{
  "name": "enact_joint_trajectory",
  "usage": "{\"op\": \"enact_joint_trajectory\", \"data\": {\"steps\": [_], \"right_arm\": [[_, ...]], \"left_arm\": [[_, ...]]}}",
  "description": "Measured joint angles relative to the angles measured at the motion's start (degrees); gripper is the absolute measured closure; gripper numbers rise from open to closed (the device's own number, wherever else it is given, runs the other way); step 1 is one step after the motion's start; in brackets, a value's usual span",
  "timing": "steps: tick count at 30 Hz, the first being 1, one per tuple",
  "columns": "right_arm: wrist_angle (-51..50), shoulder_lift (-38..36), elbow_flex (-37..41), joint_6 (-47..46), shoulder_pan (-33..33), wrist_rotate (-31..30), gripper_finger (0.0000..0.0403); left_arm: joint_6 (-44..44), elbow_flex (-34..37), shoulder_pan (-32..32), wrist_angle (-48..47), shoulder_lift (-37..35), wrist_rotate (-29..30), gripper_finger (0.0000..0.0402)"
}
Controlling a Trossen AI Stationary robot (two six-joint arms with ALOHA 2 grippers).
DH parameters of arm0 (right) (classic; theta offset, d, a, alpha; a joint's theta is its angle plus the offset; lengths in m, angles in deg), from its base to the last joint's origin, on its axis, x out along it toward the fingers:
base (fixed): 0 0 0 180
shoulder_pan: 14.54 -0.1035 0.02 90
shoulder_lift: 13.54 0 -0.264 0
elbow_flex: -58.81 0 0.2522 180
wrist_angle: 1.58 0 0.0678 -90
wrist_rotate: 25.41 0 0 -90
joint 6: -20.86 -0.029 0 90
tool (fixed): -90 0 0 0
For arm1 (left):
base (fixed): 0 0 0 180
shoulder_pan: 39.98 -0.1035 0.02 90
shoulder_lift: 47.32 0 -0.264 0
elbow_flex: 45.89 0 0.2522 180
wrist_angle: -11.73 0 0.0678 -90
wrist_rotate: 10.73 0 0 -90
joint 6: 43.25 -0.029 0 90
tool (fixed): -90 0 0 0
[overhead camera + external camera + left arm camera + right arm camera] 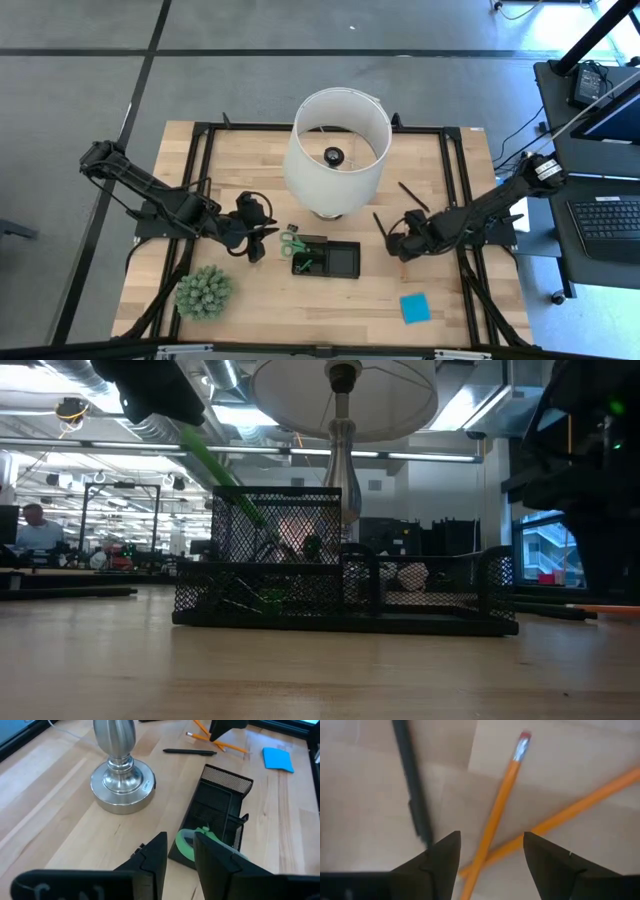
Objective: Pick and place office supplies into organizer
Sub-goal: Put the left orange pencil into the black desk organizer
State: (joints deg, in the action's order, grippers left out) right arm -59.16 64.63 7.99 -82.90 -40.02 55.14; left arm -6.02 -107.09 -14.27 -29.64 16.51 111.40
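right pincer [490, 865] hangs low over two crossed orange pencils [495, 820] on the tabletop [440, 310], on the far side of the organizer [327, 258] from the plant ball [205, 292]. its fingers are spread, with the pencils' crossing in the gap and a dark pen [412, 785] just outside one finger. the likely slip, as i judge it: closing here could catch both pencils at once, or nudge the pen, and a round pencil pinched near its crossing may roll or swing out.

left pincer [180, 855] is above the organizer's end nearest the plant ball. the green-handled scissors [192, 842] lean in the organizer below it with their loop showing between the narrowly parted fingers, but it does not grip them. left leaning, they could tip over the mesh wall.

blue sticky-note pad [415, 307] lies well apart from the organizer, untouched.
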Motion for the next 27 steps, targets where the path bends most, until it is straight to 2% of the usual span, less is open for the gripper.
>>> {"op": "enact_joint_trajectory", "data": {"steps": [17, 21, 27], "right_arm": [[7.29, -0.14, 5.57, 4.06, 4.25, 0.02, 0.0187], [7.21, -0.11, 5.63, 5.31, 4.22, 0.29, 0.0208], [6.81, -0.11, 5.68, 6.91, 4.22, 0.48, 0.0261]], "left_arm": [[0.15, 0.0, 0.0, 0.85, 0.0, 1.98, 0.0313], [0.15, 0.0, 0.0, 0.85, 0.02, 2.0, 0.0313], [0.15, 0.0, 0.0, 0.85, 0.01, 2.95, 0.0313]]}}
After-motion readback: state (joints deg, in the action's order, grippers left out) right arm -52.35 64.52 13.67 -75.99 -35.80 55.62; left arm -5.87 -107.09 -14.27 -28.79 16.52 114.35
